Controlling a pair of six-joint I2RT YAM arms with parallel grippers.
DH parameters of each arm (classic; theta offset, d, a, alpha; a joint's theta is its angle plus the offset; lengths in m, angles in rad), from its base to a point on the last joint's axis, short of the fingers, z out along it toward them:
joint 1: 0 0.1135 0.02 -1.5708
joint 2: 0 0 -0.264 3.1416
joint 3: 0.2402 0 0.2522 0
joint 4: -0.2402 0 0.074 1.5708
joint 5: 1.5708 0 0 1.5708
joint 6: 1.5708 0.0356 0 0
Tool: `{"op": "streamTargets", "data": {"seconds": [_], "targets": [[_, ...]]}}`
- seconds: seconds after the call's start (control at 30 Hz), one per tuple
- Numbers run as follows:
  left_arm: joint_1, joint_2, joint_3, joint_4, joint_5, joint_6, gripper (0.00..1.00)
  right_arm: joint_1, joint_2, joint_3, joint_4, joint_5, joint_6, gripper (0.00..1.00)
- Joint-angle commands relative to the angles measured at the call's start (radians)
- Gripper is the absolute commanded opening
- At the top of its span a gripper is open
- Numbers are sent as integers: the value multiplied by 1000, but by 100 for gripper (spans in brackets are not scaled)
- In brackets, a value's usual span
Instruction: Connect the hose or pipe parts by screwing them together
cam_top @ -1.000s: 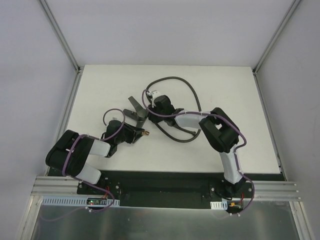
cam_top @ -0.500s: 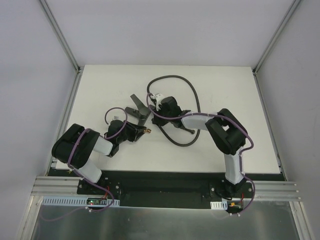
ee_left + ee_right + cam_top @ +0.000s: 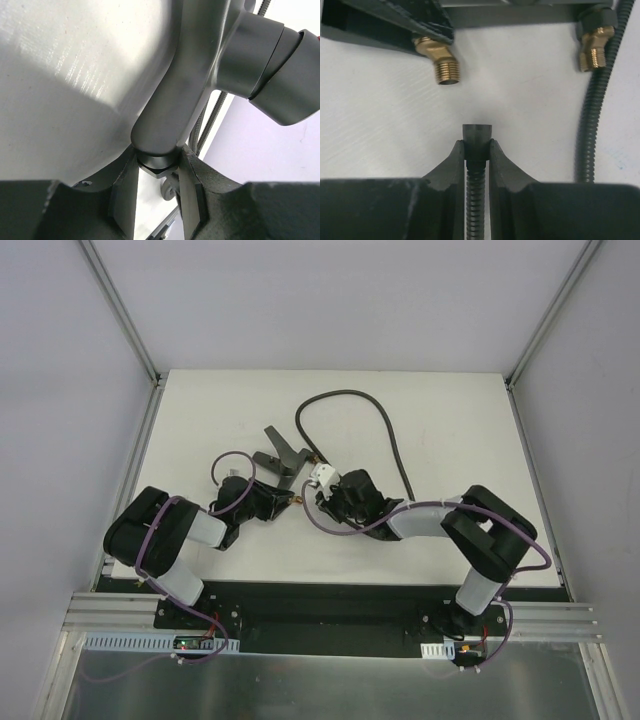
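- The white surface (image 3: pixel 450 440) carries both arms' work area.
- The dark-grey hose (image 3: pixel 345 393) loops across the far middle of the surface, and runs past one brass end of the forked fitting.
- The forked fitting (image 3: pixel 175 100) sits left of centre.
- The left pincer (image 3: pixel 157 167) is nearly closed, clamping the fitting's stem.
- The right pincer (image 3: pixel 476 146) is nearly closed, pinching the hose's dark end collar.
- A brass threaded tip (image 3: pixel 447 67) faces that collar, near but apart.

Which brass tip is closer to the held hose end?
The angled brass tip at upper left in the right wrist view; the other tip sits far right.
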Motion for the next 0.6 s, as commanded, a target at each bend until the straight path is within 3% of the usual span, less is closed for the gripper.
{"op": "streamTargets", "data": {"seconds": [0.0,0.23,0.57], "targets": [[-12,-42,43,43,48,8,0,51,-33,-29,200,75,-121,1],[-14,-48,40,43,67,-9,0,128,8,-16,237,210,-237,1],[-23,-57,34,42,68,-24,0,177,59,26,195,221,-284,1]]}}
